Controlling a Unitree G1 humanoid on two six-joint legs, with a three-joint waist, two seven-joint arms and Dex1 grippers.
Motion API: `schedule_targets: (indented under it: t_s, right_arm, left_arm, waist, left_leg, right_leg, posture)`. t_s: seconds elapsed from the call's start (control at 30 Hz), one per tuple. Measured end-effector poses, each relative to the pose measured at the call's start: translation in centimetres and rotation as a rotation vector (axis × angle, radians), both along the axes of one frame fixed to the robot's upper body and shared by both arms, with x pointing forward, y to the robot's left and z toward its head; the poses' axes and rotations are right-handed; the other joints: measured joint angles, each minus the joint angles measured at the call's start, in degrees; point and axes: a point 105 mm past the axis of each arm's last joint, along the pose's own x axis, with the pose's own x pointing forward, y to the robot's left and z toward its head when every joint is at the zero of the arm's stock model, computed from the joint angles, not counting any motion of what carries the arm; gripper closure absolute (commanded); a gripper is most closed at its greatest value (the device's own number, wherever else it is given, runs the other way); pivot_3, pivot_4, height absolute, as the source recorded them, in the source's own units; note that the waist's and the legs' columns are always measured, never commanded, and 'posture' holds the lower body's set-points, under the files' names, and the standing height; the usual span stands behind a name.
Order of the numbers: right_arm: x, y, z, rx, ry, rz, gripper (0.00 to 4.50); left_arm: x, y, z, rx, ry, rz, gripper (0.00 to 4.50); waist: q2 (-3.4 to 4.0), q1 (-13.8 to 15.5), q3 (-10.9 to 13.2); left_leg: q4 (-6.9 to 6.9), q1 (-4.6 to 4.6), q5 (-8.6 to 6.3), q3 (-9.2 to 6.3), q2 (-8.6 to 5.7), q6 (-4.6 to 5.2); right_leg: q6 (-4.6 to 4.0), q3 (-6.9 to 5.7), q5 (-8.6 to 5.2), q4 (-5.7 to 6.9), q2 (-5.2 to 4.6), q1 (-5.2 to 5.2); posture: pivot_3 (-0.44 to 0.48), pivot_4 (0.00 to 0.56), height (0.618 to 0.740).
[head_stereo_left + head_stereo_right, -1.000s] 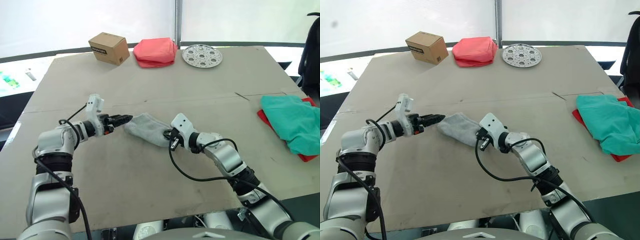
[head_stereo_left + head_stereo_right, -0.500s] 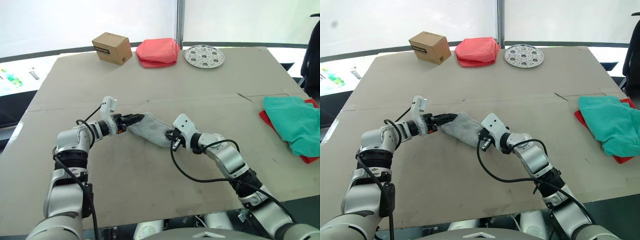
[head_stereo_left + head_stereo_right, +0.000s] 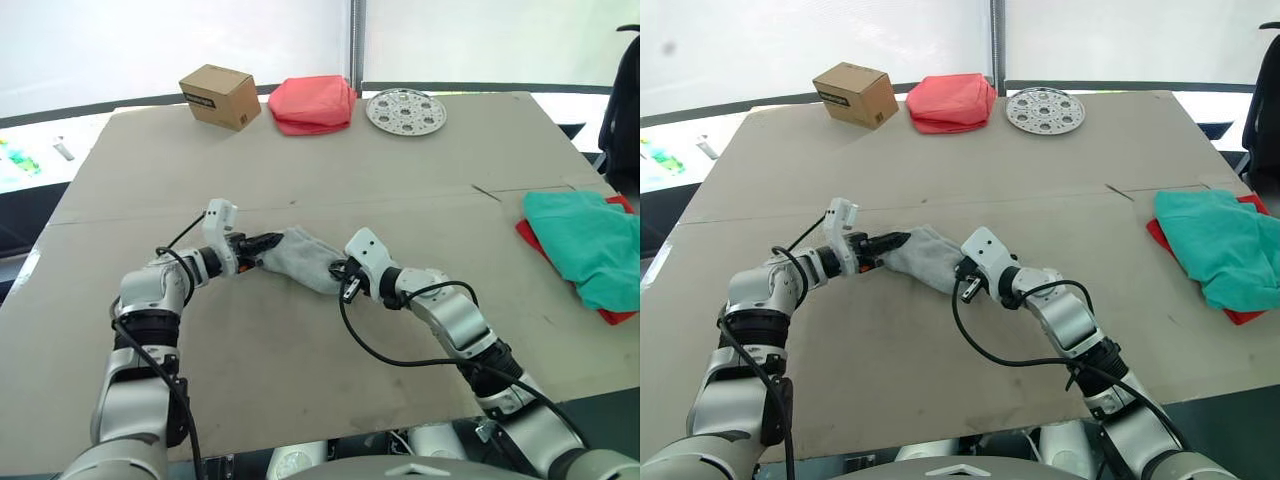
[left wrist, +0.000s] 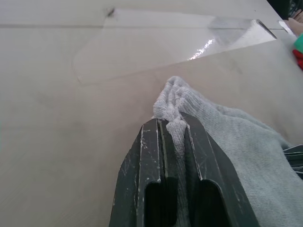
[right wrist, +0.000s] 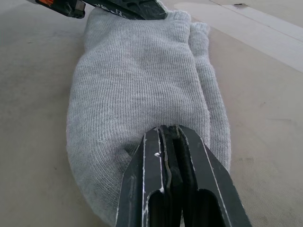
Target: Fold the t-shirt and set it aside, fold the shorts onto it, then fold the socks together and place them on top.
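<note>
Socks: the pair of light grey knit socks (image 3: 303,259) lies stacked, one on the other, near the middle of the cardboard-covered table (image 3: 300,380), stretched between the two grippers.
Left gripper: the left gripper (image 4: 174,124) is closed on a bunched edge of the socks at one end; the left wrist view shows a ridge of knit squeezed up between the two black fingers.
Right gripper: the right gripper (image 5: 172,134) is clamped on the opposite end, its fingers pressed together with only a thin fold of grey fabric between them.
Handling: the socks look very light, soft and limp; they would sag and drape as soon as they are lifted, and the two layers could slide apart unless each pinch catches both.
Where to hold: the two ends, as now, seem the sensible grips; a pinch through both layers should keep the pair together for folding.
Sock texture: fine ribbed knit, matte, slightly fuzzy, with a rounded end and a doubled edge along one side.
Shorts: the teal-green shorts (image 3: 585,243) lie folded near the table's right edge, soft and rumpled.
T-shirt: the bright red t-shirt (image 3: 612,313) shows as a rim under the shorts, so that pile looks ready to receive the socks.
Far edge: a brown cardboard box (image 3: 214,96), a salmon-pink cloth bundle (image 3: 312,103) and a round perforated metal disc (image 3: 405,109) sit well apart from the work.
Table surface: flat tan board, scuffed, with a strip of clear tape (image 4: 165,45) across a seam.
</note>
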Motion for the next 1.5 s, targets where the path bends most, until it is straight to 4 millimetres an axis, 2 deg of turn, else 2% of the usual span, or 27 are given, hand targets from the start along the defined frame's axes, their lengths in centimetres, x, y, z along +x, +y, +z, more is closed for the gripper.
schedule_targets:
  t_s: [0.07,0.17,0.3,0.4,0.43,0.5,0.57,0.63,0.67,0.7,0.73,0.8,0.83,0.93,1.0,1.1,1.17,1.23,1.3,1.37,1.43,1.5]
  right_arm:
    - [0.1,0.0,0.1,0.003,0.001,-0.003,4.50]
    - [0.1,0.0,0.1,0.004,0.004,-0.008,4.50]
    - [0.3,0.3,0.3,0.008,0.012,-0.012,4.50]
    - [0.3,0.5,0.5,0.015,0.017,-0.011,4.50]
    - [0.4,0.6,0.5,0.015,0.018,-0.011,4.50]
    - [0.4,0.6,0.5,0.015,0.019,-0.012,4.50]
    - [0.4,0.6,0.5,0.015,0.020,-0.012,4.50]
    - [0.4,0.6,0.5,0.014,0.020,-0.014,4.50]
    - [0.4,0.6,0.5,0.014,0.021,-0.014,4.50]
    - [0.4,0.5,0.5,0.013,0.022,-0.015,4.50]
    - [0.3,0.6,0.4,0.015,0.024,-0.016,4.50]
    - [0.3,0.5,0.4,0.020,0.026,-0.017,4.50]
    - [0.4,0.4,0.5,0.023,0.027,-0.022,4.50]
    - [0.4,0.1,0.4,0.026,0.030,-0.035,4.50]
    - [0.4,0.2,0.4,0.030,0.032,-0.035,4.50]
    - [0.3,0.2,0.3,0.036,0.031,-0.033,4.50]
    - [0.3,0.1,0.3,0.036,0.029,-0.034,4.50]
    - [0.2,0.1,0.3,0.037,0.030,-0.032,4.50]
    - [0.2,0.1,0.3,0.039,0.028,-0.030,4.50]
    - [0.2,0.1,0.3,0.040,0.027,-0.029,4.50]
    - [0.1,0.0,0.3,0.039,0.024,-0.027,4.50]
    - [0.0,-0.4,0.4,0.039,0.029,-0.033,3.84]
  left_arm:
    - [-0.2,-0.2,1.6,0.166,-0.179,-0.022,4.46]
    - [0.0,-0.4,3.6,0.304,-0.349,-0.026,4.46]
    - [-1.3,-2.5,5.7,0.518,-0.599,-0.102,4.46]
    - [-2.7,-4.5,6.1,0.618,-0.715,-0.181,4.46]
    - [-3.5,-6.1,6.0,0.667,-0.775,-0.246,4.46]
    - [-3.8,-6.6,5.9,0.685,-0.793,-0.266,4.46]
    - [-5.0,-8.1,5.3,0.704,-0.825,-0.335,4.46]
    - [-6.1,-9.3,4.3,0.657,-0.793,-0.391,4.46]
    - [-6.9,-10.0,3.7,0.607,-0.751,-0.426,3.59]
    - [-7.6,-10.3,3.0,0.551,-0.679,-0.456,3.36]
    - [-8.8,-10.6,1.8,0.481,-0.561,-0.510,2.92]
    - [-9.1,-10.1,1.1,0.442,-0.461,-0.515,1.94]
    - [-9.1,-9.8,1.1,0.405,-0.408,-0.508,1.63]
    - [-8.4,-9.1,2.7,0.285,-0.334,-0.472,1.63]
    - [-7.7,-8.2,5.4,0.125,-0.278,-0.451,1.63]
    - [-8.0,-7.2,8.4,-0.058,-0.193,-0.484,1.63]
    - [-7.4,-6.7,10.2,-0.195,-0.138,-0.454,1.63]
    - [-6.8,-6.4,10.8,-0.260,-0.108,-0.421,1.63]
    - [-6.5,-6.3,10.4,-0.301,-0.054,-0.392,1.63]
    - [-6.3,-6.3,8.8,-0.298,0.004,-0.354,1.63]
    - [-6.5,-6.5,6.0,-0.237,0.059,-0.331,1.63]
    - [-6.8,-7.4,1.8,-0.169,0.126,-0.312,2.22]
  waist:
    - [0.02,0.05,0.04]
    - [0.08,0.09,0.07]
    - [0.16,-0.06,0.12]
    - [0.24,-0.02,0.17]
    - [0.29,-0.02,0.20]
    - [0.31,-0.04,0.21]
    - [0.33,-0.04,0.22]
    - [0.35,-0.04,0.23]
    - [0.36,-0.07,0.24]
    - [0.36,-0.06,0.25]
    - [0.38,-0.10,0.26]
    - [0.43,-0.01,0.29]
    - [0.46,0.12,0.30]
    - [0.47,0.24,0.35]
    - [0.40,0.15,0.34]
    - [0.32,-0.06,0.29]
    - [0.33,0.12,0.31]
    - [0.33,0.02,0.31]
    - [0.32,-0.07,0.31]
    - [0.32,-0.06,0.31]
    - [0.35,-0.01,0.32]
    - [0.36,0.14,0.34]
  left_leg:
    - [-0.05,-0.01,-0.05,-0.01,0.00,-0.09]
    - [-0.08,0.00,-0.05,-0.01,0.00,-0.12]
    - [-0.17,-0.01,-0.05,-0.01,0.00,-0.11]
    - [-0.23,-0.01,-0.05,-0.01,0.00,-0.11]
    - [-0.24,-0.01,-0.05,-0.01,0.00,-0.10]
    - [-0.24,-0.02,-0.05,-0.01,0.00,-0.10]
    - [-0.23,-0.02,-0.05,0.00,0.00,-0.08]
    - [-0.24,-0.03,-0.05,0.00,0.00,-0.07]
    - [-0.24,-0.03,-0.02,0.00,0.00,-0.02]
    - [-0.24,-0.05,0.02,0.00,0.01,0.05]
    - [-0.24,-0.06,0.06,0.00,0.02,0.12]
    - [-0.22,-0.06,0.07,-0.02,0.03,0.14]
    - [-0.19,-0.08,0.07,-0.04,0.03,0.16]
    - [-0.09,-0.15,0.08,-0.05,0.02,0.18]
    - [-0.06,-0.18,0.10,-0.08,0.03,0.21]
    - [-0.09,-0.14,0.11,-0.08,0.03,0.22]
    - [-0.08,-0.09,0.12,-0.25,0.03,0.20]
    - [-0.09,-0.06,0.12,-0.25,0.02,0.20]
    - [-0.09,-0.04,0.12,-0.24,0.02,0.19]
    - [-0.09,-0.04,0.15,-0.24,0.02,0.14]
    - [-0.18,0.01,0.16,-0.17,0.01,0.09]
    - [-0.18,-0.01,0.09,-0.18,0.01,-0.05]
  right_leg:
    - [-0.02,-0.02,0.00,-0.04,-0.03,-0.02]
    - [-0.05,-0.02,0.00,-0.07,-0.07,-0.06]
    - [-0.06,-0.02,0.00,-0.12,-0.09,-0.09]
    - [-0.11,-0.03,-0.02,-0.12,-0.09,-0.13]
    - [-0.11,-0.05,-0.03,-0.12,-0.09,-0.13]
    - [-0.11,-0.05,-0.03,-0.12,-0.09,-0.15]
    - [-0.11,-0.04,-0.03,-0.12,-0.09,-0.14]
    - [-0.10,-0.05,-0.03,-0.13,-0.09,-0.16]
    - [-0.09,-0.05,-0.03,-0.12,-0.08,-0.16]
    - [-0.09,-0.06,-0.04,-0.12,-0.07,-0.18]
    - [-0.07,-0.06,-0.04,-0.12,-0.03,-0.19]
    - [-0.03,-0.09,-0.07,-0.12,0.00,-0.19]
    - [0.11,-0.14,-0.15,-0.12,0.00,-0.18]
    - [0.19,-0.17,-0.18,-0.12,0.04,-0.19]
    - [0.21,-0.16,-0.18,-0.12,0.08,-0.19]
    - [0.21,-0.14,-0.19,-0.12,0.14,-0.14]
    - [0.23,-0.18,-0.21,-0.16,0.22,-0.02]
    - [0.23,-0.15,-0.21,-0.16,0.23,0.09]
    - [0.23,-0.12,-0.20,-0.17,0.24,0.10]
    - [0.19,-0.10,-0.19,-0.17,0.26,0.10]
    - [0.00,-0.04,-0.09,-0.17,0.26,0.10]
    - [-0.03,-0.05,-0.08,-0.20,0.25,0.08]
  posture:
    - [0.000,0.150,0.736]
    - [0.000,0.150,0.736]
    - [0.000,0.150,0.736]
    - [0.000,0.150,0.736]
    - [0.000,0.150,0.736]
    - [0.000,0.150,0.736]
    - [0.000,0.150,0.736]
    - [0.000,0.150,0.736]
    - [0.000,0.150,0.736]
    - [0.000,0.150,0.736]
    - [0.000,0.150,0.736]
    - [0.000,0.150,0.736]
    - [0.000,0.150,0.736]
    - [0.000,0.150,0.736]
    - [0.000,0.150,0.736]
    - [0.000,0.150,0.736]
    - [0.000,0.150,0.736]
    - [0.000,0.150,0.736]
    - [0.000,0.150,0.736]
    - [0.000,0.150,0.736]
    - [0.000,0.150,0.736]
    - [0.000,0.150,0.736]
